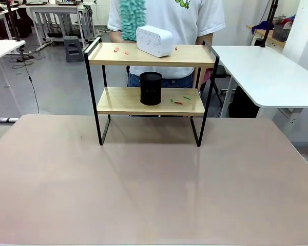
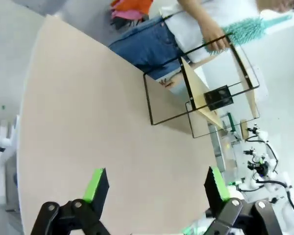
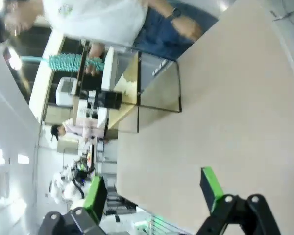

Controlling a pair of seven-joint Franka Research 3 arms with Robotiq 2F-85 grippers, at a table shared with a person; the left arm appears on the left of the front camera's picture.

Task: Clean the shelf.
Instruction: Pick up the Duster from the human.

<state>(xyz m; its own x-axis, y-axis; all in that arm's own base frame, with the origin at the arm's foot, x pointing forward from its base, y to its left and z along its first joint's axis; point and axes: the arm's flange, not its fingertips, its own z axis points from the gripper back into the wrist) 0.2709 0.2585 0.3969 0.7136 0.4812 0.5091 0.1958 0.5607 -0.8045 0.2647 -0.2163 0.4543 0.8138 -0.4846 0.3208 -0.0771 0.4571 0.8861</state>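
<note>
Front view: fixed on the robot's side, facing straight across the table [image 1: 143,195] at the shelf [image 1: 150,55] and the person [image 1: 169,15] behind it, moderately near. Left wrist view: held above the near part of the table, rolled hard (everything seen sideways), looking past the left gripper [image 2: 155,178] toward the shelf at an angle. Right wrist view: likewise raised and farther off, rolled the opposite way, looking past the right gripper [image 3: 153,188]. Shared by all three: table, shelf, person.

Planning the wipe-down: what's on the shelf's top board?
On the top of the shelf sit a white box and a few small reddish scraps. The board under the box is hidden.
</note>
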